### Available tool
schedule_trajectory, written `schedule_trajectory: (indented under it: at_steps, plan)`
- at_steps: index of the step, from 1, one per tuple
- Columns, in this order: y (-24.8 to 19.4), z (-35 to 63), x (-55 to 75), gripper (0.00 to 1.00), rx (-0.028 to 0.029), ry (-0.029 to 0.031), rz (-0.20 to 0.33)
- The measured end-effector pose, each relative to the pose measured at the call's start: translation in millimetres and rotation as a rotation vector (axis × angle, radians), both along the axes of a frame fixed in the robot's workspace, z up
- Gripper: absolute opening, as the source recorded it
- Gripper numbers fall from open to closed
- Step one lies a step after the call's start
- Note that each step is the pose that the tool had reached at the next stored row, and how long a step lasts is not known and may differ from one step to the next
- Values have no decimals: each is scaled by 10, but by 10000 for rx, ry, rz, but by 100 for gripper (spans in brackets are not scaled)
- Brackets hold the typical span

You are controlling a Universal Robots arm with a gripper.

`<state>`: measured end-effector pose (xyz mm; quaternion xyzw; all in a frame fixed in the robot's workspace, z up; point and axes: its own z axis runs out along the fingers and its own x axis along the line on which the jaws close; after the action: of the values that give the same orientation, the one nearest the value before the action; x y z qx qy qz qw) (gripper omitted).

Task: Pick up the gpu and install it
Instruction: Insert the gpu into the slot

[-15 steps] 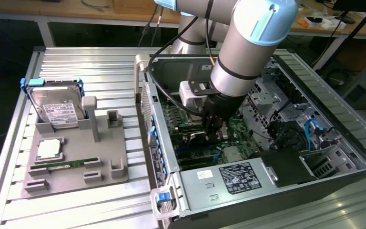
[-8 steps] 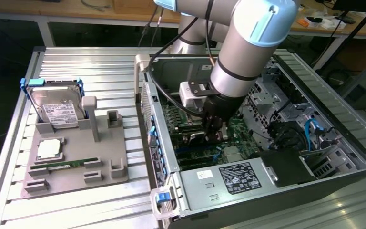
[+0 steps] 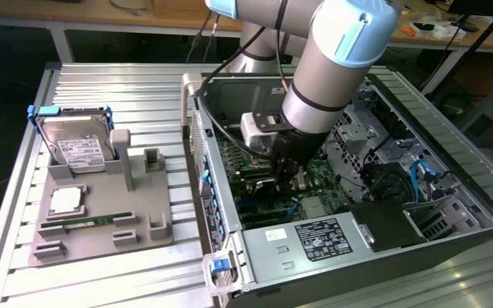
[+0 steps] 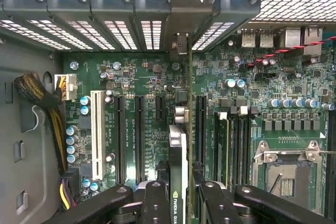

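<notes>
1. Clamping hard: the fingers (image 4: 156, 203) are clenched on the gpu (image 4: 177, 153), one on each side of its thin upper edge.
2. Seen edge-on from the wrist, the gpu is a slim dark card with a silvery strip and white NVIDIA lettering. Its metal end points toward the vented rear wall (image 4: 152, 32).
3. It sits over the green motherboard (image 4: 157, 77), in the lane between one long black slot (image 4: 139, 140) and another (image 4: 200, 129). I can't tell whether it is seated.
4. It's a tight lane: memory slots (image 4: 231, 145) lie on one side, with a white slot (image 4: 96, 132) and a cable bundle (image 4: 37, 90) further off on the other.
5. In the exterior view, the arm (image 3: 332, 64) drops through the open side of the computer case (image 3: 452, 147). Walls ring it, and the power supply (image 3: 315, 240) closes off the near end.
6. On the counter (image 3: 126, 83), at the exterior view's left, a grey tray (image 3: 101, 240) carries an upright hard drive (image 3: 79, 151) and a flat green RAM stick (image 3: 88, 222).
</notes>
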<state>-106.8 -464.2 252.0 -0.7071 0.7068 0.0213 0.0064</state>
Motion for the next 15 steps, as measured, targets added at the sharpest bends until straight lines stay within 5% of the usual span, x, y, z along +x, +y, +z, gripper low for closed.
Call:
schedule_trajectory:
  at_steps: [15]
  plan:
    - [0,-7,1,27,-2,-2,1]
